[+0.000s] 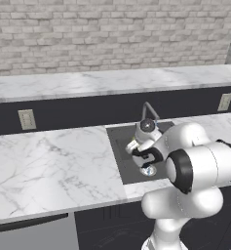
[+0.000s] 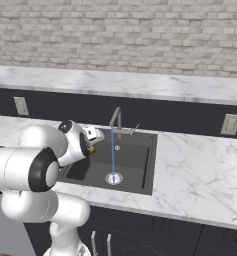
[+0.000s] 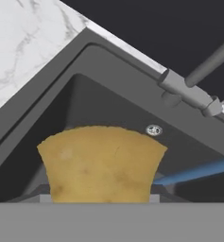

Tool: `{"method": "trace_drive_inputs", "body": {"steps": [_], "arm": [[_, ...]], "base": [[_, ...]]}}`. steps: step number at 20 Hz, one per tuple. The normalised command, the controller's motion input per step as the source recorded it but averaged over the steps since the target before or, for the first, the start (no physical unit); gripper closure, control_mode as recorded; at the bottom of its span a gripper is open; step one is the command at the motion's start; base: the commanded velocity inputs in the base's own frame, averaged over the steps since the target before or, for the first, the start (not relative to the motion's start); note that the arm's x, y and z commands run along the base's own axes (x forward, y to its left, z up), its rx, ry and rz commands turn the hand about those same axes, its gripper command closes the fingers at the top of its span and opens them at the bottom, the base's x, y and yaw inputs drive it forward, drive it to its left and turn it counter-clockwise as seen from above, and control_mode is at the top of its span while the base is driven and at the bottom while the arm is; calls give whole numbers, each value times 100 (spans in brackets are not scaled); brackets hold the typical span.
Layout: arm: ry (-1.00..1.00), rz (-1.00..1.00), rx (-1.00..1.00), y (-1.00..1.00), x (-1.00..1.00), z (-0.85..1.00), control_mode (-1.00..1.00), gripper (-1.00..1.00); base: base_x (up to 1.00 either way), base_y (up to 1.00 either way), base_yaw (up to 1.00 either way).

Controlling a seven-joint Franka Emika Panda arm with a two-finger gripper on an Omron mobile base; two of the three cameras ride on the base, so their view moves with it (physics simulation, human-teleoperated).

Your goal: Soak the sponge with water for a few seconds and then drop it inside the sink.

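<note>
Marble counter (image 1: 48, 166), tap running: the gripper (image 2: 91, 141) clasps the sponge (image 3: 101, 163) over the sink (image 2: 140, 165) beside the water (image 2: 112, 152); soaking and dropping seemingly remain.

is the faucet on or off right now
On: a thin blue stream of water falls from the faucet to the drain in the sink.

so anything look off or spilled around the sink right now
Nothing spilled. The water runs straight from the faucet onto the drain of the sink. One point: the sponge in the gripper sits beside the stream, not under it.
</note>
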Motion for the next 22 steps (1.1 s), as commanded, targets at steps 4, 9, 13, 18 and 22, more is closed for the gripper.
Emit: {"method": "trace_drive_inputs", "body": {"steps": [4, 9, 13, 18, 22], "arm": [[1, 0, 2, 9, -18, -13, -100, 100], [1, 0, 6, 4, -20, -20, -100, 100], [0, 0, 5, 0, -6, -39, -100, 100], [0, 0, 2, 0, -2, -25, -100, 100], [-3, 0, 0, 0, 0, -18, -100, 100]], "base": [[0, 0, 0], [0, 0, 0], [0, 0, 0], [0, 0, 0], [0, 0, 0]]}}
